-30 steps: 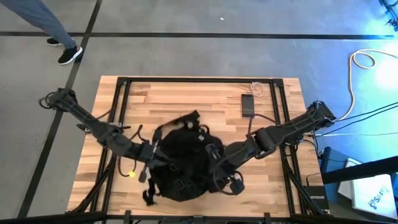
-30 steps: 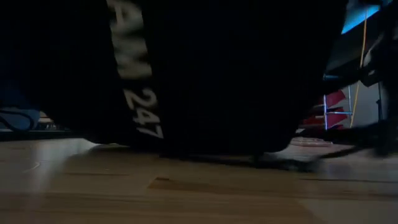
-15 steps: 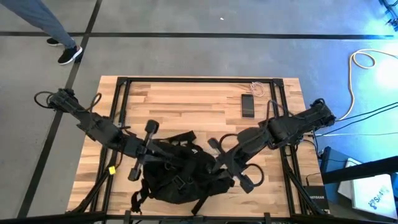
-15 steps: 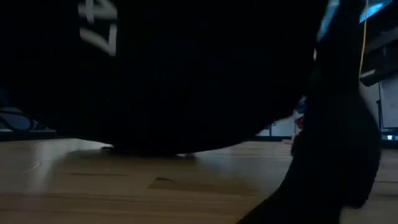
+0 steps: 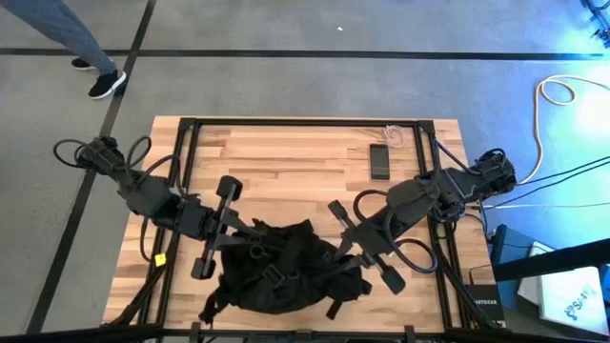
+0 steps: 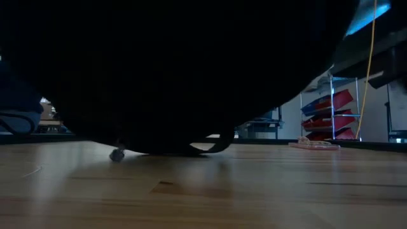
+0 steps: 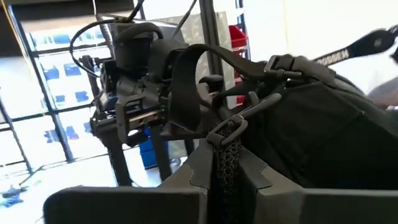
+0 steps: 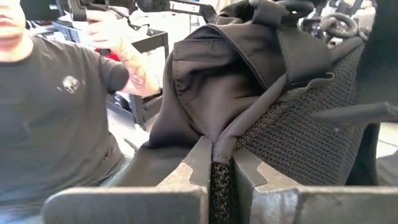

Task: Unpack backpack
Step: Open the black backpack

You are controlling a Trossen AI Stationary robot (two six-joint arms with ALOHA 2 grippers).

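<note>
The backpack (image 5: 281,272) hangs over the table's near middle, lifted but with its lowest part still reaching the wood in the low view, apparently so its contents can drop out; the left gripper (image 5: 232,229) has its jaws clamped on a mesh strap at the pack's left edge; the right gripper (image 5: 345,250) pinches fabric and mesh on its right edge; a phone (image 5: 379,160) lies well apart near the far edge of the table (image 5: 286,152); a person (image 8: 56,106) stands beyond; nothing blocks the pack.
</note>
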